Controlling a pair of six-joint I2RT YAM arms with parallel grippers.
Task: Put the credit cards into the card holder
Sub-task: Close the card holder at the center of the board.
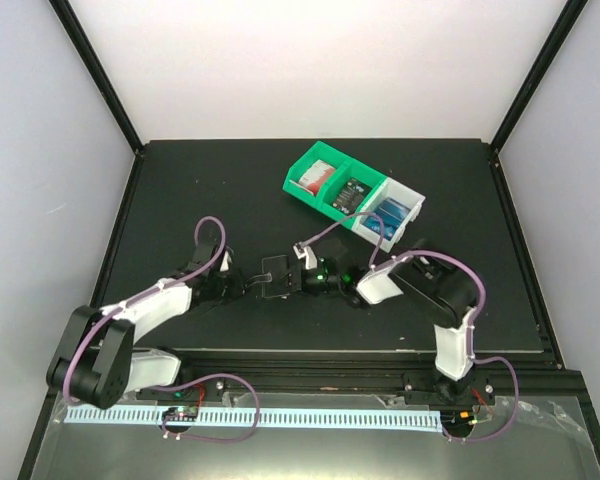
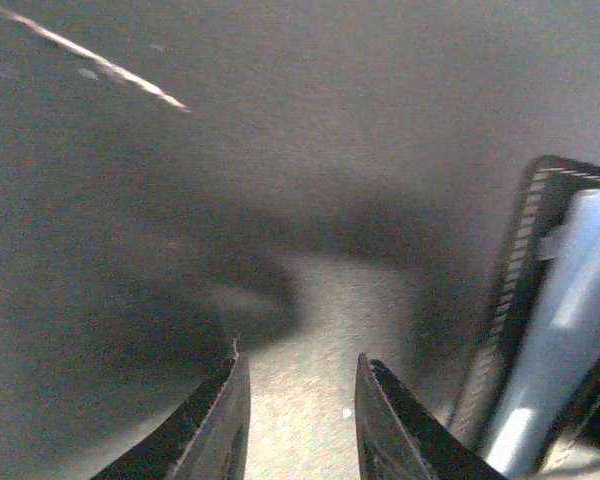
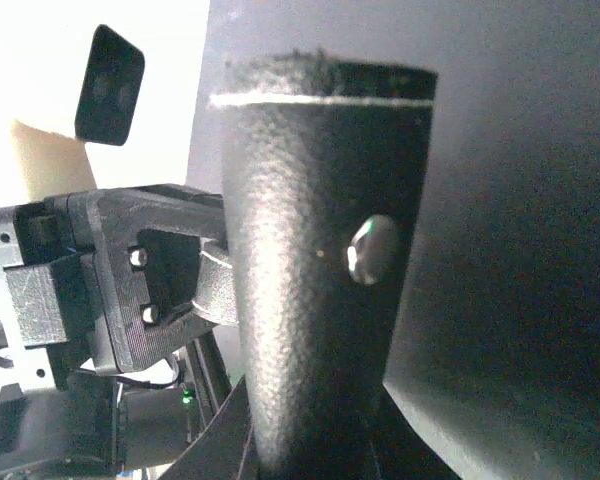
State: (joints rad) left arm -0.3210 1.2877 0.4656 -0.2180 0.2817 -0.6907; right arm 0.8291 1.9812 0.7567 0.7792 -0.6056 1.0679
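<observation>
**Right claw holds card holder, left claw free**

Card holder (image 3: 320,300) stands upright near the middle of the surface. Right claw (image 3: 315,445) is closed on its base. Left claw (image 2: 300,420) is just beside it, part open and empty. Credit cards (image 1: 355,192) lie in bins (image 1: 300,165) toward the far right. Best to grip firm and spread the flap before fetching a card.

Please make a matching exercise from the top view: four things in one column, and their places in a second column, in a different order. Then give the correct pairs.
Things:
1. red-and-white cards
2. black cards
3. blue cards
4. card holder

Places:
A. in the white bin
B. between the left gripper and the right gripper
C. in the green bin, left compartment
D. in the green bin, right compartment

Pairs: 1-C, 2-D, 3-A, 4-B
</observation>
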